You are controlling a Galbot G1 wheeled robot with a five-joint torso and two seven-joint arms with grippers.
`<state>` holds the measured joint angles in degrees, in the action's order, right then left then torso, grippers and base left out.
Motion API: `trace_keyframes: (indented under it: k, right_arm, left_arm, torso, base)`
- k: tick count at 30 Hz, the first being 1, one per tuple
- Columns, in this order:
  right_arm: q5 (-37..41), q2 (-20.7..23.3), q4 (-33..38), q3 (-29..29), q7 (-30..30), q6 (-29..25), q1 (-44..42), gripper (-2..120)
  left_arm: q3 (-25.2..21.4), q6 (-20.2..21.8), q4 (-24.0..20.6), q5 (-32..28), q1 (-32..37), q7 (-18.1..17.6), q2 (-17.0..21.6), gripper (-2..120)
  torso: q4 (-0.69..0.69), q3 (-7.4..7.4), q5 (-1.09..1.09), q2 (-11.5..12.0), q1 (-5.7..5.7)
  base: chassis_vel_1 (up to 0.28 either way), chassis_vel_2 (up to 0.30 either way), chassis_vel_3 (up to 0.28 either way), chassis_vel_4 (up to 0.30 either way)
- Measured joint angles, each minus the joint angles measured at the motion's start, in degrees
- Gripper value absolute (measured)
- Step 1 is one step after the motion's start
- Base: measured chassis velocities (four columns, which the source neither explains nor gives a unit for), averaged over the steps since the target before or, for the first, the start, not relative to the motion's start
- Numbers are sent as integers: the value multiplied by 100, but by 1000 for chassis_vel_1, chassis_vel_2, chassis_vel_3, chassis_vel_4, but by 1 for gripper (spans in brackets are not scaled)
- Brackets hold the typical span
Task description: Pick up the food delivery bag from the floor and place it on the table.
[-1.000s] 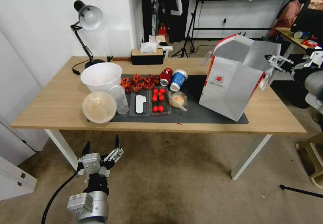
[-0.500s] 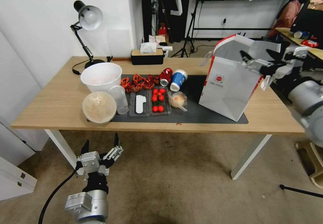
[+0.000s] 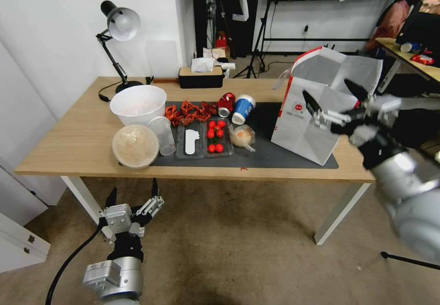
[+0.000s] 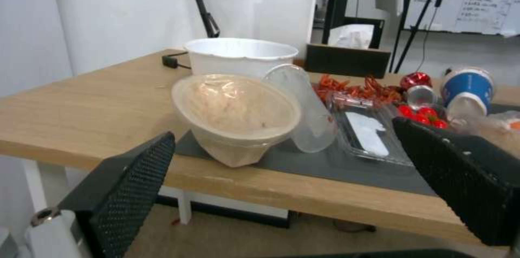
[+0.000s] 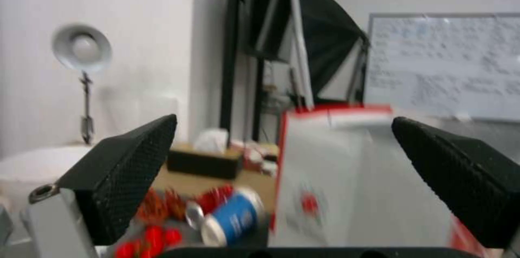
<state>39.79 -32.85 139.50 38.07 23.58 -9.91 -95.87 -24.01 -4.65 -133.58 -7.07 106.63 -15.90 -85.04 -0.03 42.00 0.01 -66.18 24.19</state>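
The food delivery bag [image 3: 295, 128], white with red trim, a round red logo and foil lining, stands upright and open on the right part of the table [image 3: 78, 135], partly on the dark mat. My right gripper [image 3: 326, 89] hangs open in front of the bag's upper half, nothing between its fingers. In the right wrist view the bag [image 5: 325, 193] lies ahead of the open right gripper [image 5: 284, 120]. My left gripper [image 3: 133, 187] is open and at about tabletop height, before the table's left front edge. The left wrist view shows the left gripper [image 4: 284, 130] facing the table's food.
On the table's left half stand a white bowl [image 3: 137, 103], a lidded bowl [image 3: 135, 145], a clear cup [image 3: 164, 135], tomatoes [image 3: 215, 135], crayfish [image 3: 190, 110], a blue cup [image 3: 243, 108], a tissue box [image 3: 200, 76] and a desk lamp [image 3: 120, 23]. Another desk [image 3: 403, 53] stands far right.
My right gripper swung from the bag's far right side leftward and nearer, across the front of the bag. The bag stayed put. The left gripper rose slightly.
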Motion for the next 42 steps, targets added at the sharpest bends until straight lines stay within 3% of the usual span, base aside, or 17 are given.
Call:
trace_keyframes:
  k: [9, 17, 29, 42]
  right_arm:
    - [-1422, -1303, -51, -373, 318, -264, -1089, 100]
    - [-2046, -2018, -205, -941, 467, -302, -1232, 100]
    - [-2480, -2564, -461, -1651, 387, -334, -1201, 100]
    - [-2507, -2599, -537, -1797, 341, -301, -1220, 100]
  left_arm:
    - [28, 19, 57, 58, 49, 70, -32, 100]
    - [8, 39, 77, 60, 84, 56, -20, 100]
    - [25, 47, 131, 34, 71, 62, -57, 100]
    - [37, 48, 127, 25, 70, 20, -36, 100]
  torso:
    - [2, 0, -2, 0, 0]
    - [2, 0, -2, 0, 0]
    - [2, 1, -2, 0, 0]
    - [2, 0, -1, 0, 1]
  base:
    - [0, 0, 0, 0]
    - [0, 0, 0, 0]
    - [0, 0, 0, 0]
    - [0, 0, 0, 0]
